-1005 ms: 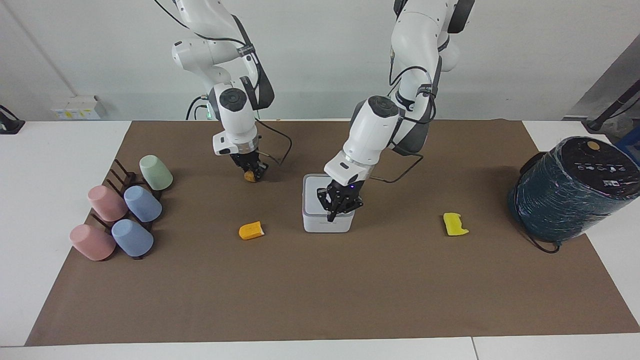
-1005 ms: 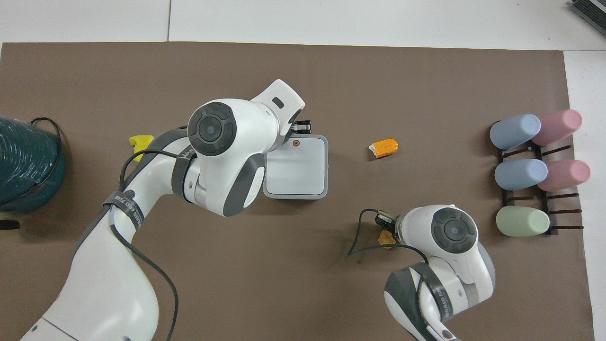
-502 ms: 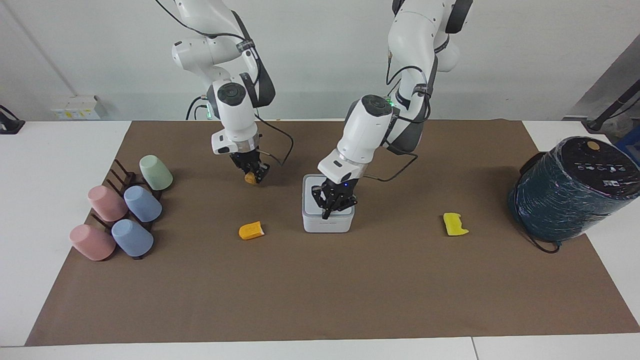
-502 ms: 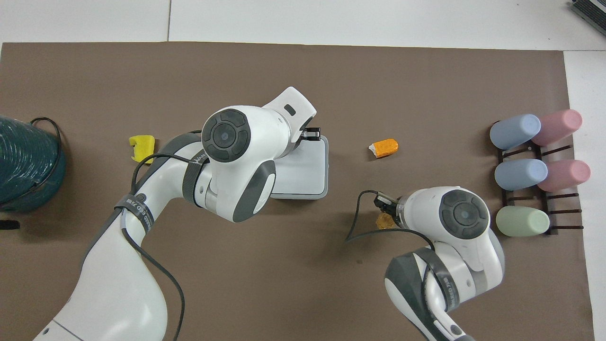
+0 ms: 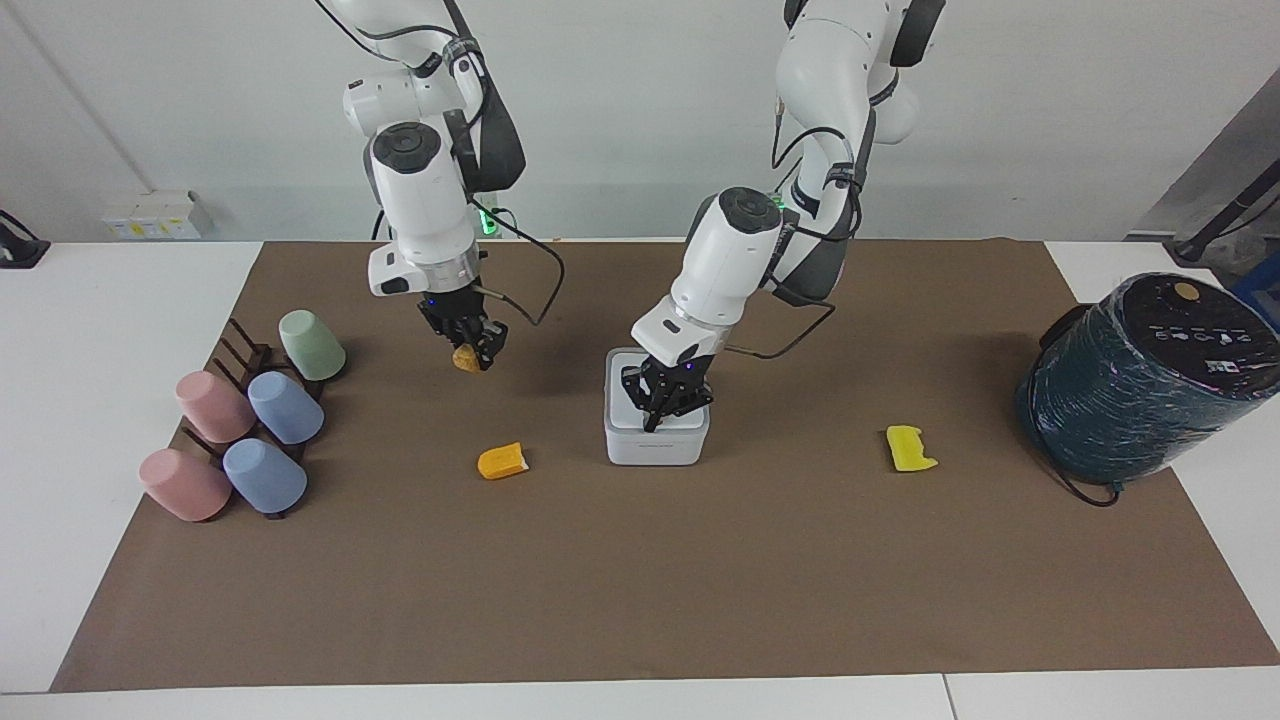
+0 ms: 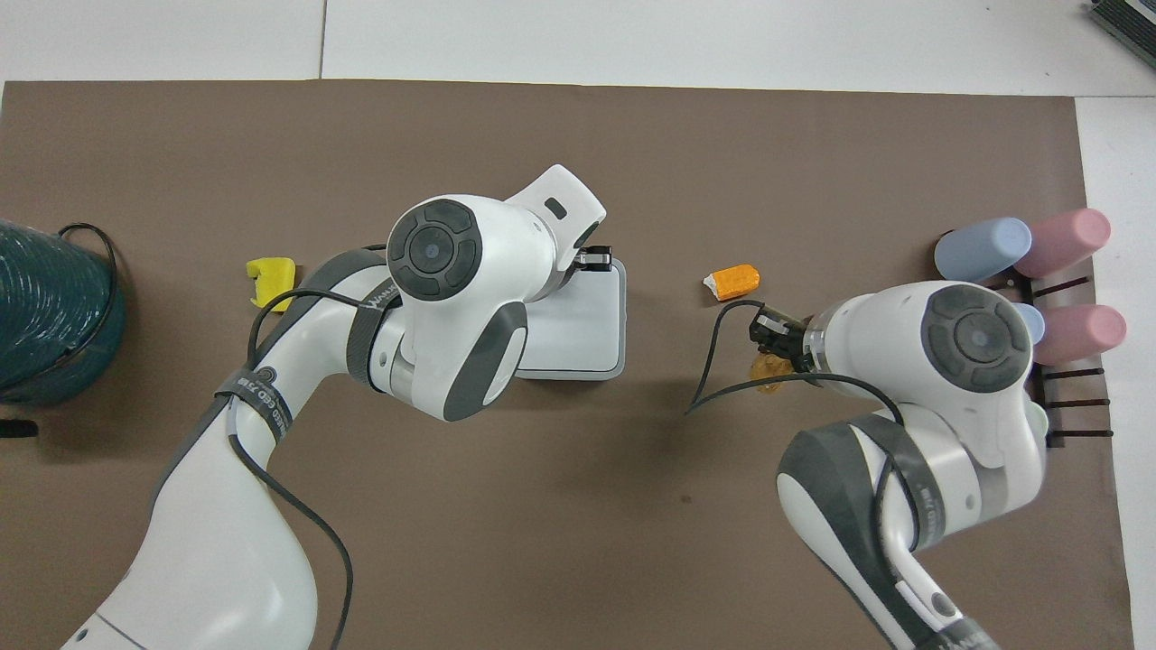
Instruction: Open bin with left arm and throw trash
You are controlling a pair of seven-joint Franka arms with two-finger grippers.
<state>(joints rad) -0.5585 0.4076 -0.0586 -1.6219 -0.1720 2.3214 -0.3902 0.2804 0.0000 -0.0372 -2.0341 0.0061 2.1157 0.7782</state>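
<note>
The white bin (image 5: 655,437) stands at the centre of the facing view on the brown mat (image 5: 640,590), its lid down. The left gripper (image 5: 660,418) is lowered onto the lid (image 6: 591,316) at the edge farther from the robots; its fingers are closed. In the overhead view the left arm (image 6: 452,307) covers much of the bin.

The right gripper (image 5: 468,352) is raised over the mat in the upper-left part of the facing view, fingers closed on the brownish-yellow lump (image 5: 465,358); the overhead view shows this lump (image 6: 769,368) just beneath the wrist.

The orange wedge (image 5: 502,461) lies on the mat beside the bin, toward the right arm's end of the table. The yellow notched piece (image 5: 910,448) lies on the mat toward the left arm's end, well apart from the bin.

A rack of pastel cups (image 5: 245,430) occupies the left of the facing view. A dark teal wrapped cylinder (image 5: 1135,380) stands at the right edge.
</note>
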